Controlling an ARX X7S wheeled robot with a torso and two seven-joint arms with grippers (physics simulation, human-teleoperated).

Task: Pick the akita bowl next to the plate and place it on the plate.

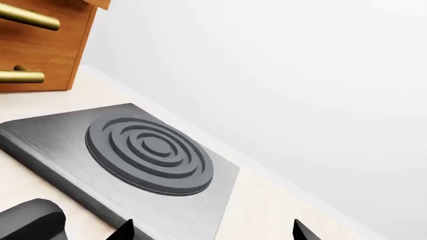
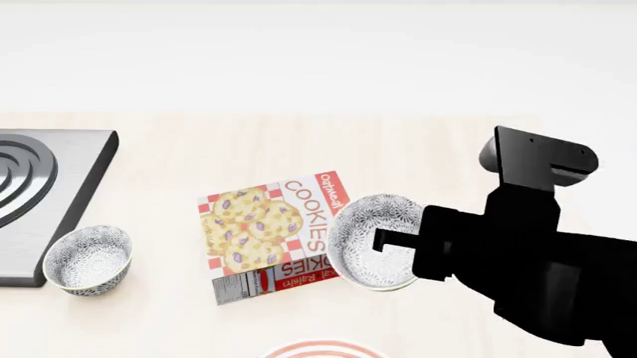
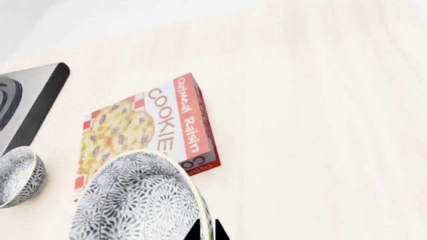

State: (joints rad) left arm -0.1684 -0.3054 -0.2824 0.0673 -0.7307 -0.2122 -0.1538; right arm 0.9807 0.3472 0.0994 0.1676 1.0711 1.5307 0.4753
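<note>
An akita bowl [image 2: 371, 240] with a grey-black pattern hangs tilted above the counter, its whitish inside facing the head camera. My right gripper [image 2: 384, 242] is shut on its rim. In the right wrist view the two fingertips of the right gripper [image 3: 207, 231] pinch the rim of that bowl [image 3: 133, 200]. Only the far red-ringed edge of the plate [image 2: 321, 349] shows, at the bottom of the head view, nearer than the bowl. My left gripper [image 1: 213, 232] is open over the stove corner, with nothing between its fingers.
A cookie box [image 2: 264, 235] lies flat just left of the held bowl. A second patterned bowl [image 2: 89, 259] stands on the counter beside the grey stove [image 2: 45, 186]. The burner [image 1: 150, 152] and a wooden cabinet [image 1: 40, 45] show in the left wrist view.
</note>
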